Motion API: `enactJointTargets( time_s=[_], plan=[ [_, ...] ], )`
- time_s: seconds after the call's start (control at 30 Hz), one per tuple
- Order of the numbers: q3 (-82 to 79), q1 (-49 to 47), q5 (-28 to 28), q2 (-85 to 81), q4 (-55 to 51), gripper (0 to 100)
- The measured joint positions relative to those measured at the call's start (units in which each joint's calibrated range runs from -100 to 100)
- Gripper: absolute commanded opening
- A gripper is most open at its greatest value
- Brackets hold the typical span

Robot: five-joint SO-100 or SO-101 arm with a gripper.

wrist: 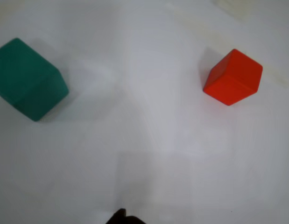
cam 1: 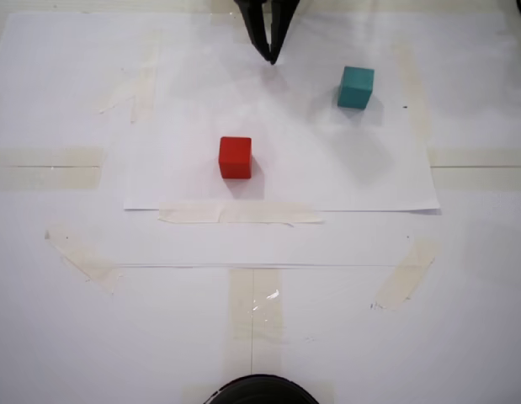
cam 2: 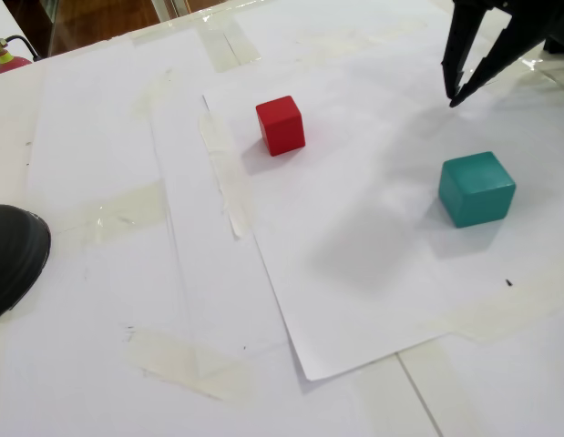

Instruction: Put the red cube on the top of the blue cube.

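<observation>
The red cube (cam 1: 235, 157) sits on the white paper near the middle; it also shows in the wrist view (wrist: 233, 77) and in a fixed view (cam 2: 281, 125). The blue (teal) cube (cam 1: 356, 87) sits apart from it, further back and to the right in a fixed view; it also shows in the wrist view (wrist: 28, 79) and in a fixed view (cam 2: 476, 188). My black gripper (cam 1: 271, 57) hangs above the paper at the back, between and behind the two cubes, its fingertips together and holding nothing. It also shows in a fixed view (cam 2: 452, 97). Only a dark fingertip (wrist: 121, 217) shows in the wrist view.
White paper sheets (cam 1: 277, 189) are taped to the table with beige tape strips (cam 1: 241, 214). A dark round object (cam 1: 260, 390) sits at the near edge and also shows in a fixed view (cam 2: 13, 255). Nothing else stands around the cubes.
</observation>
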State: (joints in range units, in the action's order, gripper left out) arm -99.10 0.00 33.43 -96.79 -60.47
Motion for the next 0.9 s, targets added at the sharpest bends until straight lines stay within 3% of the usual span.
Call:
enactJointTargets(
  time_s=[0.4, 0.63, 0.9],
  plan=[
    [2.44, 0.0, 3.22, 0.0, -1.95, 0],
    [18.98, 2.49, 5.76, 6.33, -10.0, 0],
    [38.41, 3.58, 8.45, 26.55, -14.88, 0]
  ],
)
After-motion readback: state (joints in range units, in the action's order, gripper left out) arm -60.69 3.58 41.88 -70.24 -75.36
